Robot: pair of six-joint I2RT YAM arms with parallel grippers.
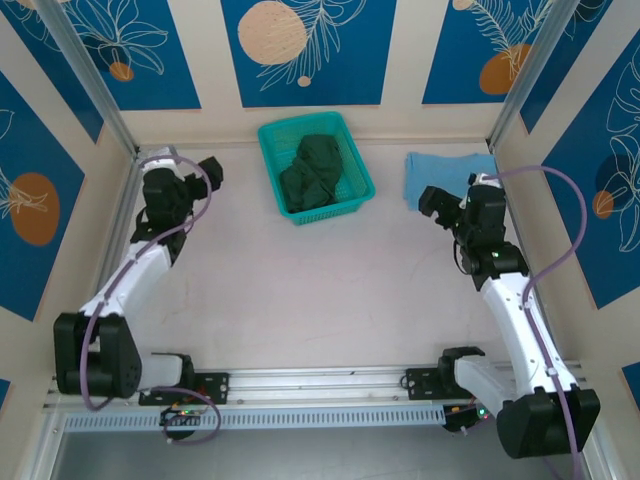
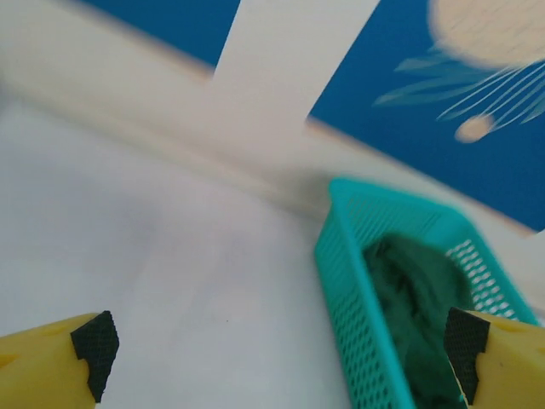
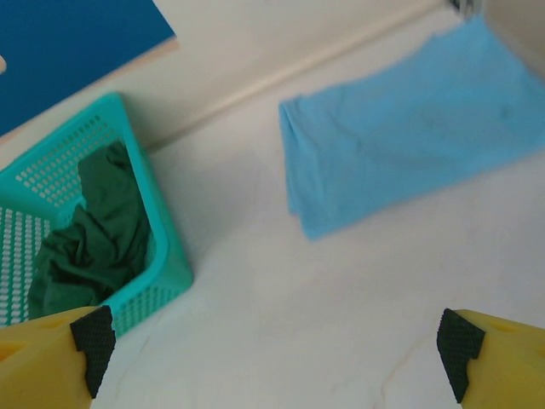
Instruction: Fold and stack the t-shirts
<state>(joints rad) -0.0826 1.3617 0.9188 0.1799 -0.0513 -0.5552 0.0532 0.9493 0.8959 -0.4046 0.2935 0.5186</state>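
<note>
Top external view: both my grippers open, both shirts at the back

My left gripper [image 1: 208, 168] hangs near the far left corner of the table [image 1: 300, 290], jaws spread wide with nothing between them. In the left wrist view its black pads [image 2: 95, 345] sit at the two lower corners, with bare tabletop and part of the basket between them.

To the right, at the back middle of the table, sits the teal mesh basket [image 1: 273, 168]. The dark green t-shirt [image 1: 315, 172] lies crumpled inside it.

Further right, the light blue t-shirt [image 1: 445, 170] lies flat on the table close to the back wall. It is folded into a rough rectangle and lies apart from the basket.

My right gripper [image 1: 432, 200] hovers by the near left corner of the blue shirt. Its jaws are also wide apart and hold nothing. In the right wrist view the basket is on the left and the blue shirt on the upper right.
</note>
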